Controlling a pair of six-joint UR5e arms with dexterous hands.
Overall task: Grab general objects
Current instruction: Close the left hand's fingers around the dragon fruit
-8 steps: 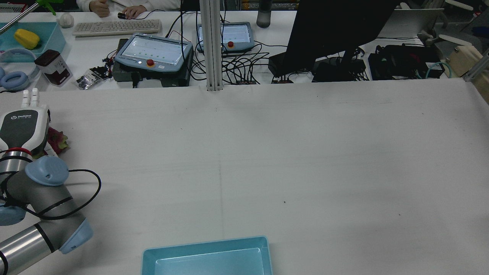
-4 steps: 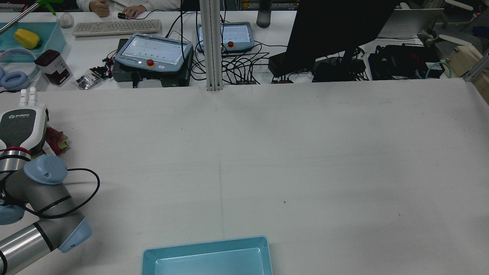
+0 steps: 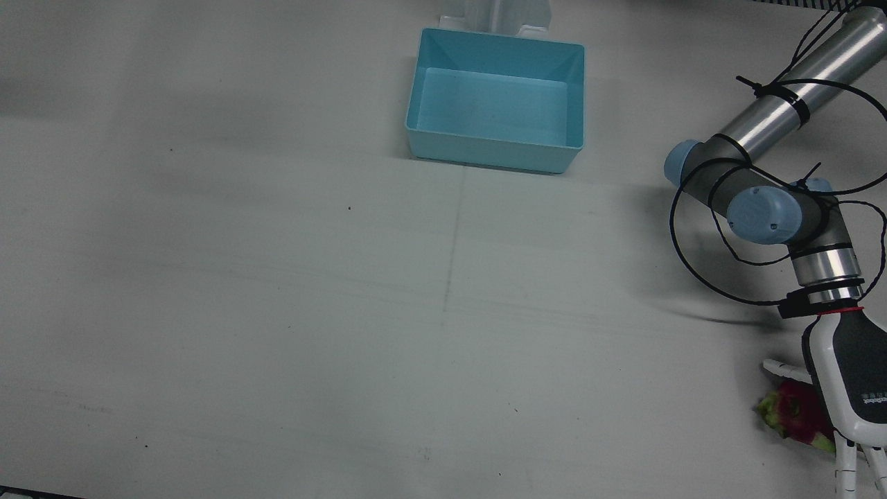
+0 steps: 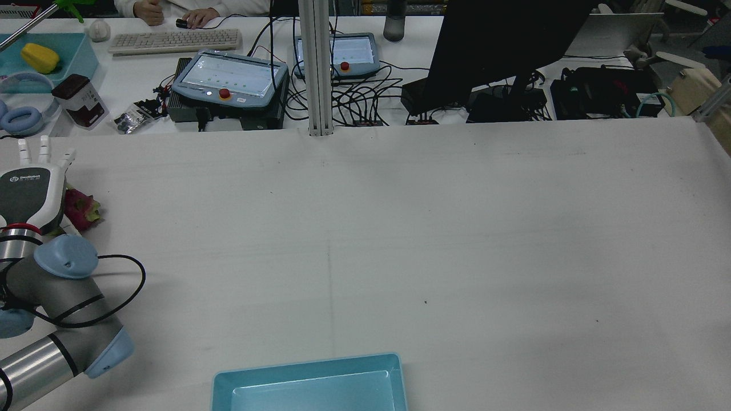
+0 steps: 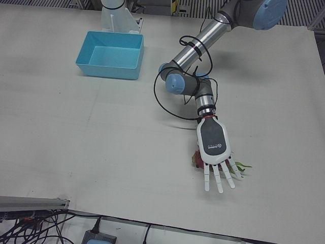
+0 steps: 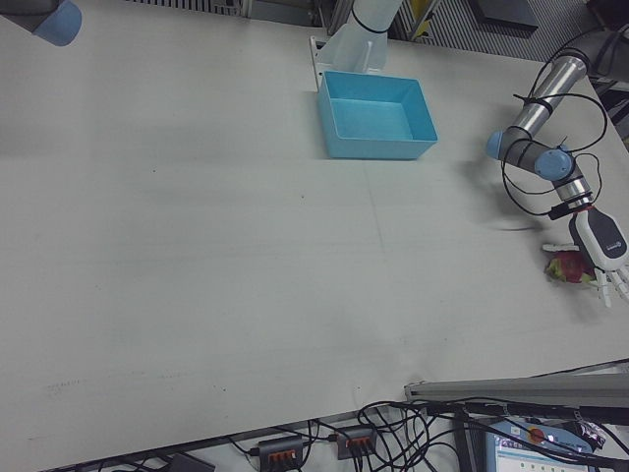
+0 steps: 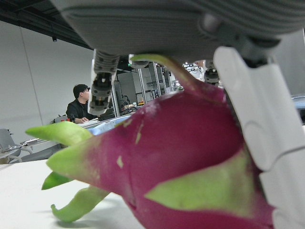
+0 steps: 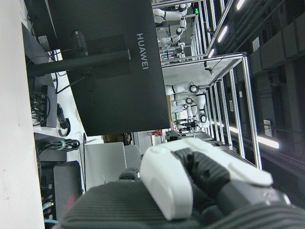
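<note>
Your left hand hovers palm-down over the dragon fruit, fingers spread and holding nothing. The fruit lies on the left part of the bench, partly under the palm. In my judgement, you are at the pre-grasp step. Next, close the fingers around the fruit. The bin stands well apart. The right hand holds nothing that shows; whether its fingers are apart, I cannot tell.

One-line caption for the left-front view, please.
Left hand poised open, fingers spread, over a dragon fruit on the white table; blue bin empty.
</note>
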